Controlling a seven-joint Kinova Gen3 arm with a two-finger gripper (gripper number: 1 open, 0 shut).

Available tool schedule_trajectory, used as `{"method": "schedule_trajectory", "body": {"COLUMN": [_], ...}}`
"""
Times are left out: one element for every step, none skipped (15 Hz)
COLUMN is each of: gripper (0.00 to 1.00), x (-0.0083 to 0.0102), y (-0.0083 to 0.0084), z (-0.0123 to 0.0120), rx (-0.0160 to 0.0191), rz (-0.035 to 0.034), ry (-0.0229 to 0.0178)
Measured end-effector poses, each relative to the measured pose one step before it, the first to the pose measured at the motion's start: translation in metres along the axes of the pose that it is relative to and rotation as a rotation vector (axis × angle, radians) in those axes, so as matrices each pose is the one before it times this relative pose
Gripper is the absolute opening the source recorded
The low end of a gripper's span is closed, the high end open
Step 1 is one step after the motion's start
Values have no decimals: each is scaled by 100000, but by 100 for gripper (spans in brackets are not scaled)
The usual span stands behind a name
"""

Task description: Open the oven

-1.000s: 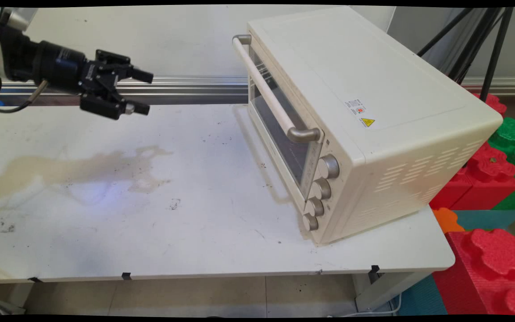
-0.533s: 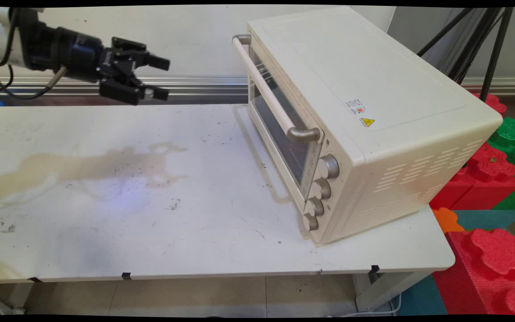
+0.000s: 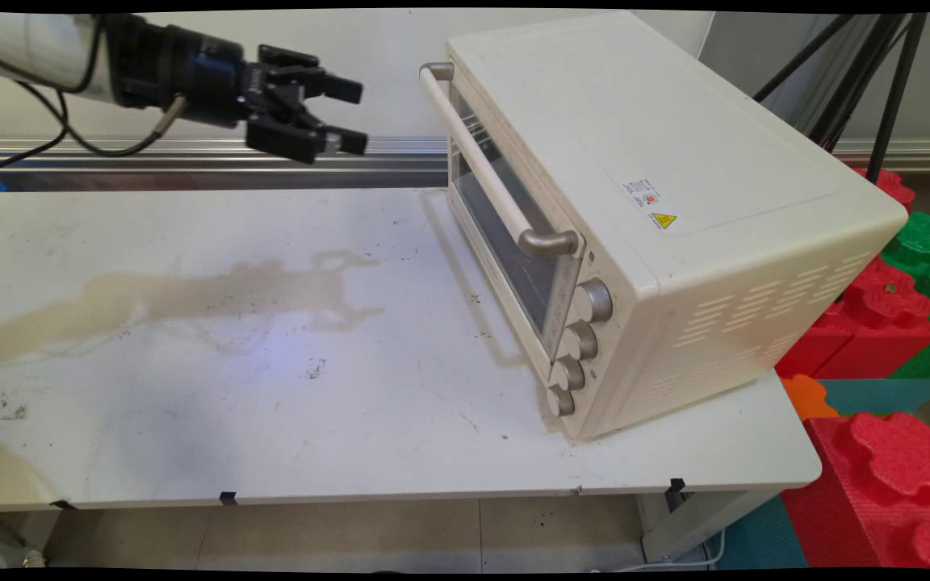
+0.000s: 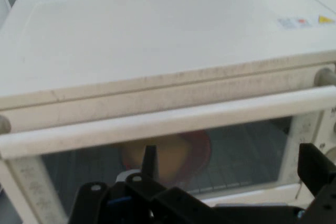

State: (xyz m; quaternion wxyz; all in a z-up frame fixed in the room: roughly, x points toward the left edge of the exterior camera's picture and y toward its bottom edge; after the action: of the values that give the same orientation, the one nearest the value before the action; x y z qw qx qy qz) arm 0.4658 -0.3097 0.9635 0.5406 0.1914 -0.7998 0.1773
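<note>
A cream toaster oven point(image 3: 659, 186) stands on the right side of the white table point(image 3: 271, 403), its glass door shut and facing left. A long pale handle point(image 3: 481, 153) runs along the door's top edge, and several round knobs point(image 3: 582, 343) sit at its near end. My black gripper point(image 3: 358, 115) hangs open in the air, left of the handle's far end and apart from it. In the hand view the oven top point(image 4: 157, 30) and handle point(image 4: 168, 121) fill the picture beyond my gripper point(image 4: 231, 171). Behind the glass shows a dim reddish round shape point(image 4: 176, 156).
My arm's brownish shadow point(image 3: 150, 298) spreads over the table's left half. A metal rail point(image 3: 190, 149) runs along the wall behind. Red and green foam blocks point(image 3: 893, 323) are stacked off the table's right end, and black tripod legs point(image 3: 877, 73) stand behind the oven.
The gripper has moved to the right and upward, closing the distance to the oven's handle. Its fingers have stayed open. The oven has not moved.
</note>
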Motion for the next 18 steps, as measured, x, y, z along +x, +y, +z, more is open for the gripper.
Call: {"method": "schedule_trajectory", "body": {"gripper": [100,100,100,100,100,100,100,100,100,100,100,100,100,100,100,100,100,100], "x": [222,185,214,178,128,86,148,87,115,105,108,71,41,42,28,45,24,22], "y": [15,25,22,8,17,0,0,5,-4,11,3,-28,-13,-34,-29,-43,-49,-52], "z": [566,570,793,788,670,482,741,470,712,778,694,523,310,375,238,359,322,273], "rx": [-42,-100,-113,-102,-47,-41,-106,-7,-35,21,99,209,160,352,175,190,326,338], "rz": [-171,-151,-129,-106,-169,-149,-214,-114,-264,-283,-275,-162,-58,-113,-86,-98,-148,-91], "ry": [261,144,164,118,92,46,86,15,-50,-122,-105,-115,-92,-130,-84,-133,-161,-127]}}
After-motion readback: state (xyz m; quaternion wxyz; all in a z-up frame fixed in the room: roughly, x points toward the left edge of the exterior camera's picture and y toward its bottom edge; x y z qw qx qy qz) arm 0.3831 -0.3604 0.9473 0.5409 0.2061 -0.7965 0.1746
